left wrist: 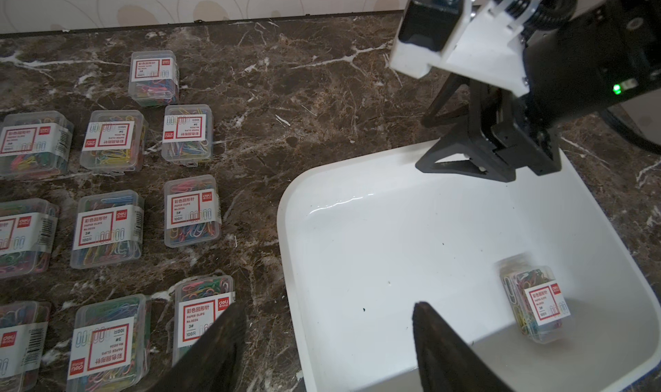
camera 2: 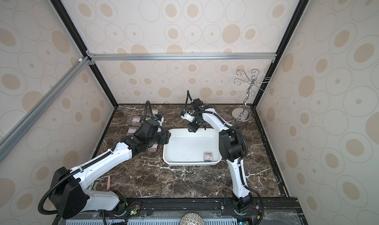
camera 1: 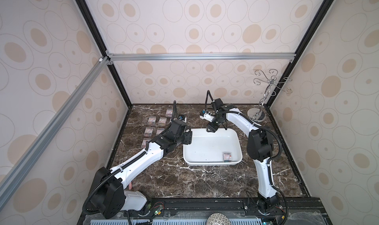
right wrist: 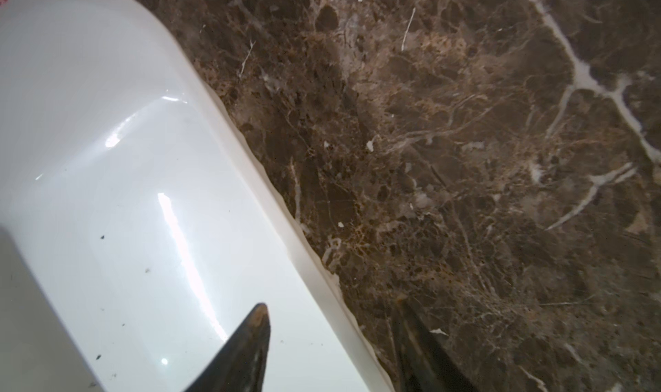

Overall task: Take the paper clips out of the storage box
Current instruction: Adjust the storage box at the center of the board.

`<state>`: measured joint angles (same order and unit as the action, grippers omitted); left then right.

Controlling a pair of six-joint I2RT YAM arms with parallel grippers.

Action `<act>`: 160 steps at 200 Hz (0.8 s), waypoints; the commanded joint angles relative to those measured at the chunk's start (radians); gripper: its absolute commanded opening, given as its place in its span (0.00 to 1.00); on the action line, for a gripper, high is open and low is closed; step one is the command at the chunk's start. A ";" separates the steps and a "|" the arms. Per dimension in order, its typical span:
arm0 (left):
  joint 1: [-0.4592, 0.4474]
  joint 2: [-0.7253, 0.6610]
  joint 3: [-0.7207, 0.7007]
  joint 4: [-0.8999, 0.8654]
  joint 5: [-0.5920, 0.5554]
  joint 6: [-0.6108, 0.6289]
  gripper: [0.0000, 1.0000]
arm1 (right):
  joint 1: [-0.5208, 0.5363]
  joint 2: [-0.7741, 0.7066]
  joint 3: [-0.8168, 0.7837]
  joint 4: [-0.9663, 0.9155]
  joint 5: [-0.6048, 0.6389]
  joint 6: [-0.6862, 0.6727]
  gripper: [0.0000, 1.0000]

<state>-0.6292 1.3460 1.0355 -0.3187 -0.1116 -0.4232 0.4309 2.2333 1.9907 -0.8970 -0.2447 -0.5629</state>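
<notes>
The storage box [camera 1: 209, 146] [camera 2: 188, 148] is a white tray in the middle of the marble table. One clear box of paper clips [camera 1: 227, 157] [camera 2: 208, 157] [left wrist: 536, 300] lies in its near right corner, tilted against the wall. Several more boxes of paper clips [camera 1: 151, 120] [left wrist: 111, 229] lie in rows on the table left of the tray. My left gripper [camera 1: 187, 137] [left wrist: 327, 311] is open, one finger on each side of the tray's left rim [left wrist: 286, 247]. My right gripper [camera 1: 212, 129] [right wrist: 332, 306] is open over the far rim [right wrist: 250, 165], one finger inside, one outside.
A chrome hook stand [camera 1: 260, 109] stands at the back right corner. A small pink object [camera 2: 109, 182] lies near the left arm's base. Patterned enclosure walls and black frame posts close in the table on three sides.
</notes>
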 commanded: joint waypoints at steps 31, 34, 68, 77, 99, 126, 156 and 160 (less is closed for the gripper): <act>-0.004 -0.015 0.009 -0.029 -0.020 -0.006 0.73 | 0.002 0.042 0.024 -0.029 0.007 -0.017 0.53; -0.005 -0.015 0.009 -0.031 -0.022 -0.006 0.73 | 0.000 0.046 0.027 -0.030 0.009 -0.016 0.53; -0.006 -0.010 0.020 -0.053 -0.034 -0.002 0.73 | -0.004 0.080 0.065 -0.044 0.042 0.017 0.48; -0.005 -0.012 0.018 -0.053 -0.033 -0.002 0.73 | -0.010 0.085 0.075 -0.046 0.041 0.033 0.46; -0.005 -0.012 0.020 -0.053 -0.028 0.001 0.73 | -0.041 0.108 0.130 -0.088 0.014 0.087 0.40; -0.006 -0.002 0.032 -0.059 -0.030 0.007 0.73 | -0.077 0.111 0.146 -0.112 0.006 0.153 0.31; -0.006 0.014 0.046 -0.062 -0.020 0.008 0.73 | -0.101 0.093 0.127 -0.122 0.047 0.221 0.28; -0.005 0.015 0.046 -0.061 -0.018 0.008 0.73 | -0.103 0.088 0.119 -0.121 0.054 0.234 0.28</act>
<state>-0.6292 1.3506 1.0382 -0.3580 -0.1223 -0.4229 0.3389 2.3379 2.1166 -0.9722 -0.2218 -0.4088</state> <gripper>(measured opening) 0.728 0.288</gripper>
